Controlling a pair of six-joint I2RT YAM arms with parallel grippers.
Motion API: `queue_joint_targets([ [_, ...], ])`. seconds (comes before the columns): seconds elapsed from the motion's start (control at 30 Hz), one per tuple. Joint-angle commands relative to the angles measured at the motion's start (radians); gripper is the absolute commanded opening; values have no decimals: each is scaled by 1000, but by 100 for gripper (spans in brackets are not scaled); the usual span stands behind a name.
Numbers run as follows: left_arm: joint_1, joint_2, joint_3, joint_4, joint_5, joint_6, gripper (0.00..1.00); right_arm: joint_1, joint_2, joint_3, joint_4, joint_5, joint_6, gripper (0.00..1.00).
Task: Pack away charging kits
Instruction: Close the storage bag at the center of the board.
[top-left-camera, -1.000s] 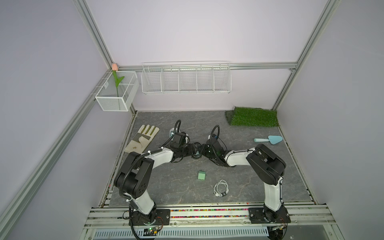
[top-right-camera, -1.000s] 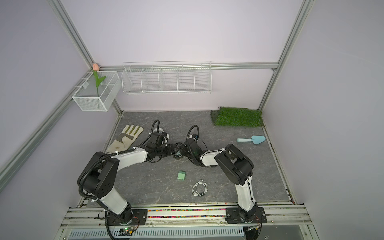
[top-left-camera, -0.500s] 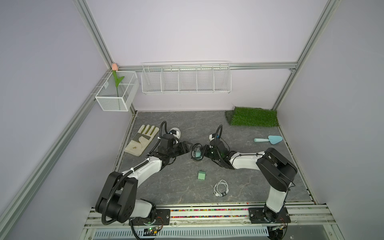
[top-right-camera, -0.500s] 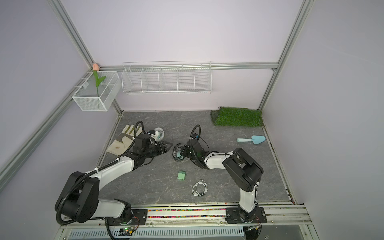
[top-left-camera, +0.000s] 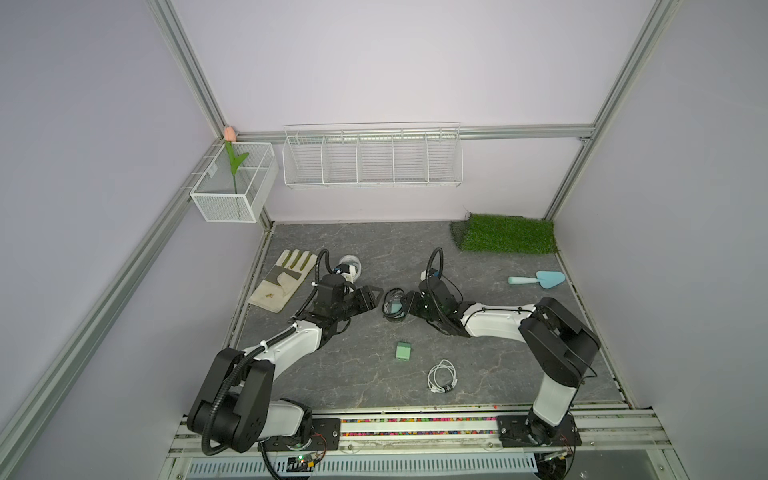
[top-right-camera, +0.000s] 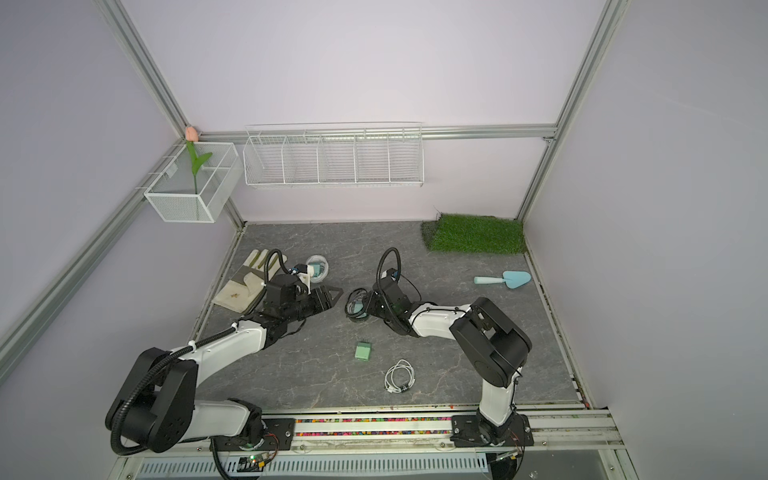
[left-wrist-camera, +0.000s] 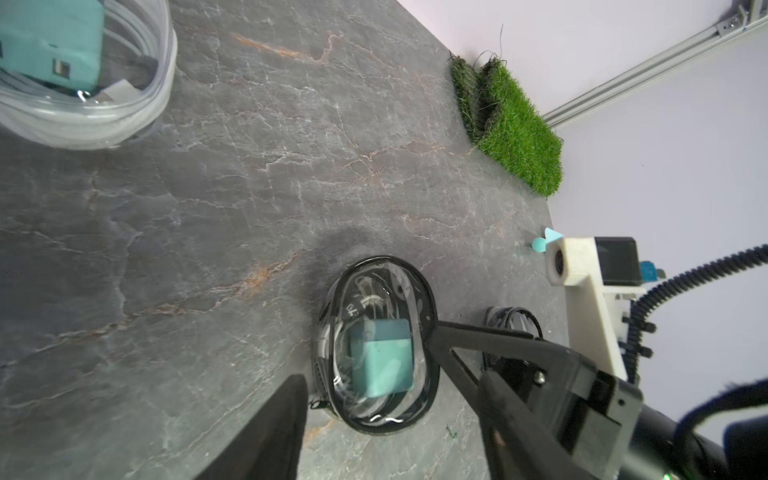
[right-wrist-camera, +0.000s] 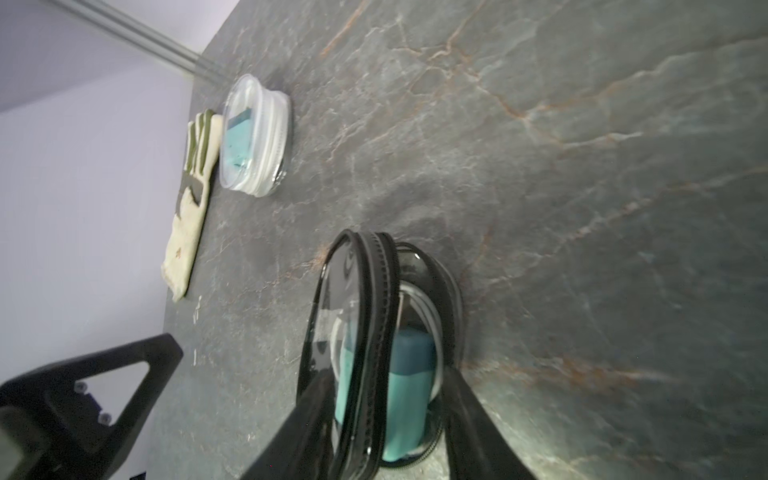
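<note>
Presently in hand: the second kit, by my reading; one kit looks packed and one lies loose
White-rimmed clear round case (top-left-camera: 349, 266): left part of the grey stone tabletop (top-left-camera: 374, 245), just beside a cream work glove (top-left-camera: 282, 280); a teal square charger (left-wrist-camera: 50, 45) shows through it
Left jaws: wide apart and empty, tips near the black-rimmed case, not gripping it
Black-rimmed clear round zip case (right-wrist-camera: 376, 299): mid-tabletop, lid part raised; it holds a teal charger block (left-wrist-camera: 382, 361) and a white cable loop (right-wrist-camera: 432, 328)
Right jaws: one on each side of that case's near edge; whether they press it I cannot tell
Mint-green square charger block (top-left-camera: 403, 351): loose, flat, nearer the front
Coiled white cable (top-left-camera: 442, 376): loose, near that block, apart from it
Next move: likely lid pressed flat and the zip run round, one arm steadying; the soft rim may slide
Writing: small white mark (left-wrist-camera: 353, 309) inside the black-rimmed case, too blurred to read; no brand seen
</note>
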Motion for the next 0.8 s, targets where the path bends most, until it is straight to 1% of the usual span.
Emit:
queue_joint_targets([
  [0.0,8,68,9,73,32,-6,64,4,10,18,-64,22,3,52],
  [0.13,4,170,47,92,59,-3,62,3,60,37,-39,-7,25,63],
  [0.17,1,193,59,94,70,-3,61,3,73,46,-34,-14,27,64],
  [0.33,-9,301,95,136,112,-22,58,-1,141,81,0,-57,55,63],
  [0.47,-9,349,101,182,147,-37,58,-1,163,86,22,-63,65,60],
  [0.5,-10,362,106,189,157,-42,58,-2,166,85,29,-66,69,59],
  [0.6,-9,387,111,208,170,-48,58,-3,178,74,65,-79,84,44],
  [0.77,-10,390,107,230,192,-55,56,-5,189,55,110,-83,97,28],
])
